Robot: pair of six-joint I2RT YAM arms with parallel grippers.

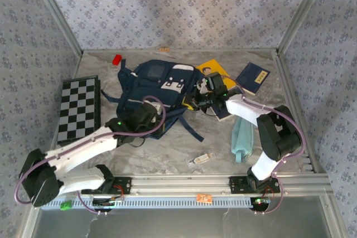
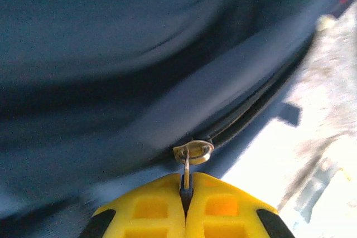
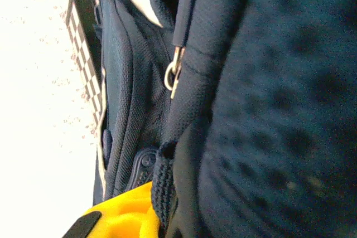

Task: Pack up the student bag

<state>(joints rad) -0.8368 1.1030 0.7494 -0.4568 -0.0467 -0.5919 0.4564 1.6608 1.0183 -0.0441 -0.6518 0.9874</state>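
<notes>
**Operator:** Talk me through it, left to right.

**Spotter:** Left of the bag (image 1: pixel 159 90) lies the checkerboard (image 1: pixel 78 110), near it but apart. Your left gripper (image 2: pixel 186 185) is at the bag's near edge. Its fingers are pressed together on the flat tab of a zip pull (image 2: pixel 192 153), with nothing else between them. The bag lies flat in the middle of the table (image 1: pixel 167 149), front pockets up. Your right gripper (image 1: pixel 196 103) is at the bag's right edge. In its wrist view one yellow finger (image 3: pixel 120 218) sits against a woven loop (image 3: pixel 162 185) and the mesh. I cannot tell whether those jaws have closed on anything. Right of the bag lie a yellow book (image 1: pixel 215 69) and two blue books (image 1: pixel 252 77).

**Operator:** What could go wrong?

**Spotter:** Your hold on the pull looks thin, just the tab between the pads. If you pull off the line of the zip, I'd expect the tab to slip out or the slider to jam in a fold of fabric. If your right side has no real hold, the whole bag would likely drag toward your left arm instead of the zip running.

**Operator:** And the bag itself?

**Spotter:** It is navy fabric, soft and slack, with white patches on the front and dark straps lying off its near side. A second pull (image 3: pixel 174 73) hangs on a seam in the right wrist view. With all three books outside, I judge the packing is hardly begun.
</notes>
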